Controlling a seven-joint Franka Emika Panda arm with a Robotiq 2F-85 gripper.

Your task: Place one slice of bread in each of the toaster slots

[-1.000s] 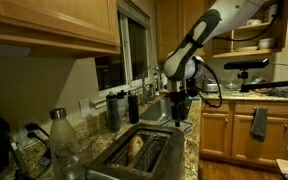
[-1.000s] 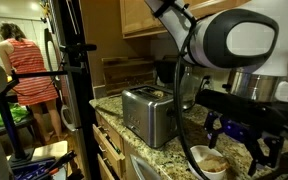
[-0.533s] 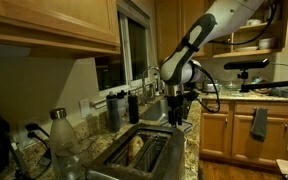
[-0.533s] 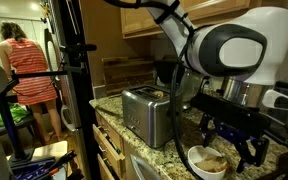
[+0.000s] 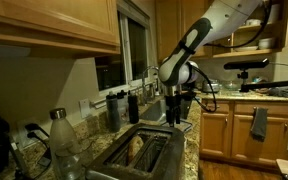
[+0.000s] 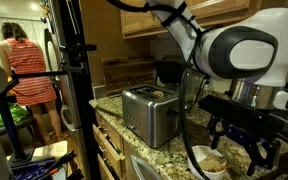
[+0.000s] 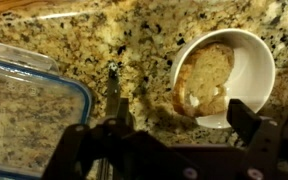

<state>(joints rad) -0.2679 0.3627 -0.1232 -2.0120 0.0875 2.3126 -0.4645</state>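
Observation:
The stainless-steel toaster stands at the near end of the counter and also shows in an exterior view. One of the toaster slots holds a slice of bread; the slot beside it looks dark and empty. A white bowl on the granite counter holds another slice of bread. It shows in an exterior view too. My gripper is open and empty, hovering just above the counter at the bowl's near rim, one finger over the bowl's edge.
A clear container with a blue rim lies on the counter left of the gripper. A clear glass bottle with a dark cap stands beside the toaster. Dark bottles line the window. A person stands far off.
The arm has shifted slightly above the bowl. The gripper stays open and empty. The bread slices have not moved.

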